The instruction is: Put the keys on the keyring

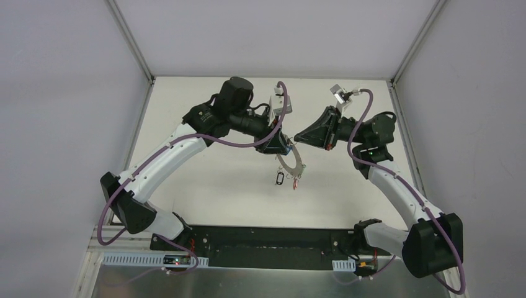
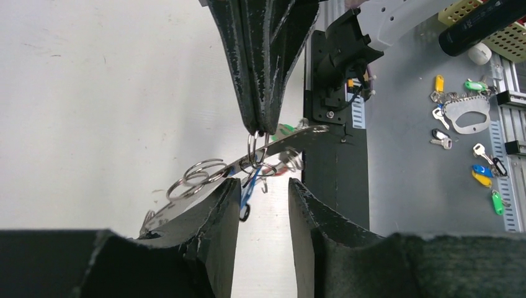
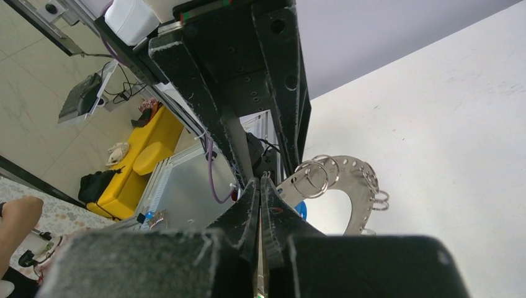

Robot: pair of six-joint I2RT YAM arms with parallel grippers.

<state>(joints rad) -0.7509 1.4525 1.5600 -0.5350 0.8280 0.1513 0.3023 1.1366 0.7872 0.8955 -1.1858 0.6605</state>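
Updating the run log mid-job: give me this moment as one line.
right gripper: shut on keyring loop, keyring aloft | left gripper: open around hanging blue key | step: unfinished

White-and-black left arm (image 1: 155,171) and right arm (image 1: 397,186) reach inward. Black left hand (image 2: 263,186): fingers parted. Black right hand (image 3: 259,183): fingers pressed together.

Tight middle, open bench around
The left and right jaws meet tip to tip over the middle of the white bench (image 1: 236,198), and the flat grey metal keyring (image 2: 296,136) with its small silver tagged keys (image 1: 280,179) fills the space between them. The gap of the parted left jaws is partly blocked by a blue-tagged key (image 2: 248,186); the closed right jaws stand just above it. Open bench lies left, beyond and nearer the black base plate (image 1: 273,239)
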